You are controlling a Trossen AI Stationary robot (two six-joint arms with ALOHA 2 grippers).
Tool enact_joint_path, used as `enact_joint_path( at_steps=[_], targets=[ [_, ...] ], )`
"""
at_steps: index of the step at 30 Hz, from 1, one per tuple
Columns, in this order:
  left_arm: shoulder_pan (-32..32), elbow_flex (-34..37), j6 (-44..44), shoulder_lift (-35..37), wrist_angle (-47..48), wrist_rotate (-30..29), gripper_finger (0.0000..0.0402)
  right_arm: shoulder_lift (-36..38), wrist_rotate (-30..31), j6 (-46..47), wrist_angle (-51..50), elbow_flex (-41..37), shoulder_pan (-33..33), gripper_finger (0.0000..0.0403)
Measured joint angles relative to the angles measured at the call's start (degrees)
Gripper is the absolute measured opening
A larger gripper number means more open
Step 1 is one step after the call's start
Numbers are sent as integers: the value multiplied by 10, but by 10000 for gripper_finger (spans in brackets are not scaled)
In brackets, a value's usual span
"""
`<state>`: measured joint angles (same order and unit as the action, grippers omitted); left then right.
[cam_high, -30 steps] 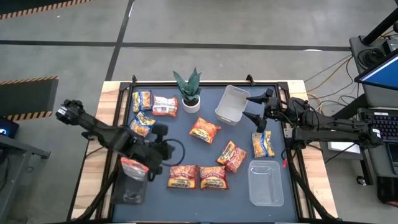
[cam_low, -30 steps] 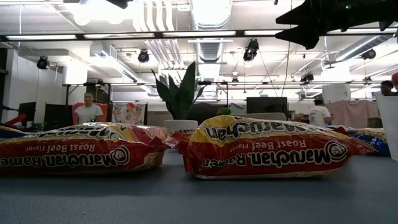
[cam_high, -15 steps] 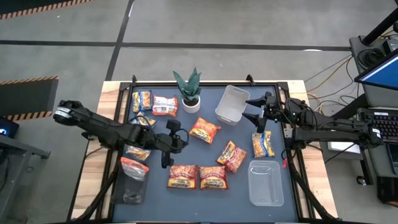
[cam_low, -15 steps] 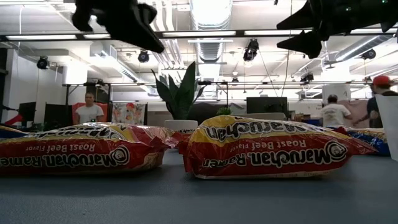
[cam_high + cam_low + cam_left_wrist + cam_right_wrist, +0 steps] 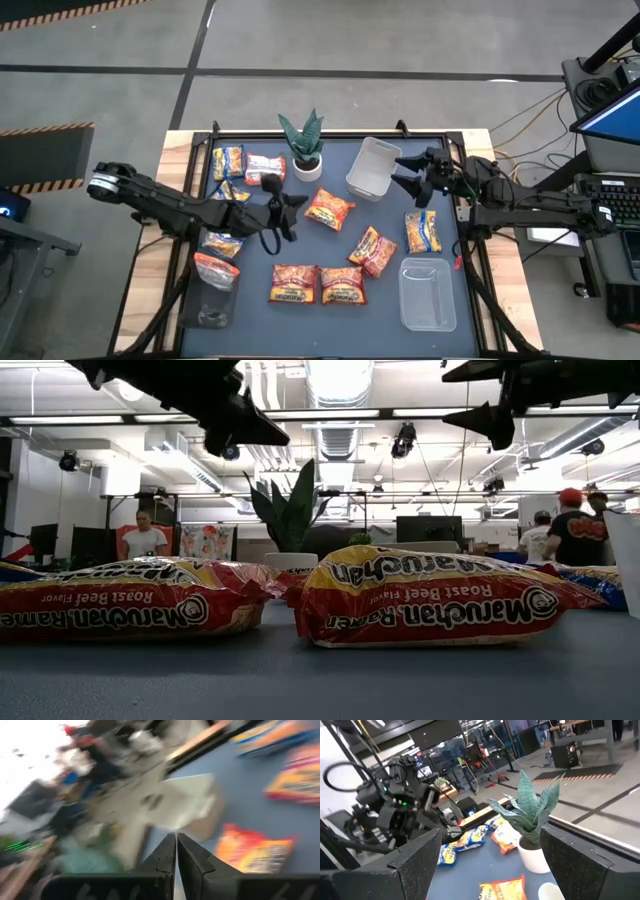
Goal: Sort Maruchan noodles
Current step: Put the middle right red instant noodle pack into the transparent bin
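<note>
Several flat orange-red and yellow-and-blue Maruchan noodle packets (image 5: 329, 209) scattered across dark desk (image 5: 380, 305). Left tool (image 5: 284, 217) closed, empty, left of centre. Right tool (image 5: 407, 174) spread wide, empty, beside white plastic bin (image 5: 372, 168).

- Grey concrete floor (image 5: 330, 40) with dark seam lines; yellow-black hazard tape (image 5: 40, 130) to one side.
- Wooden table edge (image 5: 180, 150) around a dark blue mat (image 5: 330, 320).
- Desk beside the table holds a keyboard (image 5: 612, 205) and a laptop (image 5: 605, 120).
- Open ceiling: white ducts (image 5: 340, 400), strip lights (image 5: 70, 420).
- People (image 5: 142, 538) stand at the far benches.
</note>
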<state>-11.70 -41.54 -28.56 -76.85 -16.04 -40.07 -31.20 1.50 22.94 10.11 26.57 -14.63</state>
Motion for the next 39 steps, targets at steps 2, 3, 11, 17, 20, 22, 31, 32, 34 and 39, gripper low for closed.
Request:
enact_joint_path(
  at_steps=[2, 3, 11, 17, 20, 22, 31, 32, 34, 39],
  targets=[
    [0, 0, 34, 1, 29, 114, 0, -1, 0, -5, 0, 0, 0, 328],
    [0, 0, 47, 1, 49, 183, 0, -1, 0, -5, 0, 0, 0, 328],
    [22, -16, 81, 0, 116, 222, 0, -19, 2, 103, 30, 2, 0, 328],
    [34, -18, 93, -2, 125, 144, 0, -106, 18, 101, 29, 37, 17, 328],
    [49, -18, 92, -1, 155, 270, 0, -148, 22, 95, 26, 69, 21, 328],
    [74, -18, 90, -2, 156, 379, 0, -170, 22, 95, 19, 93, 22, 328],
    [181, -18, 65, -18, 162, 466, 0, -245, 21, 119, -104, 184, 48, 328],
    [188, -18, 65, -21, 161, 465, 0, -253, 21, 129, -114, 188, 53, 328],
    [197, -18, 64, -32, 152, 466, 0, -267, 20, 155, -134, 195, 62, 328],
    [207, -18, 65, -77, 115, 466, 0, -307, 20, 228, -195, 213, 89, 328]
  ],
)
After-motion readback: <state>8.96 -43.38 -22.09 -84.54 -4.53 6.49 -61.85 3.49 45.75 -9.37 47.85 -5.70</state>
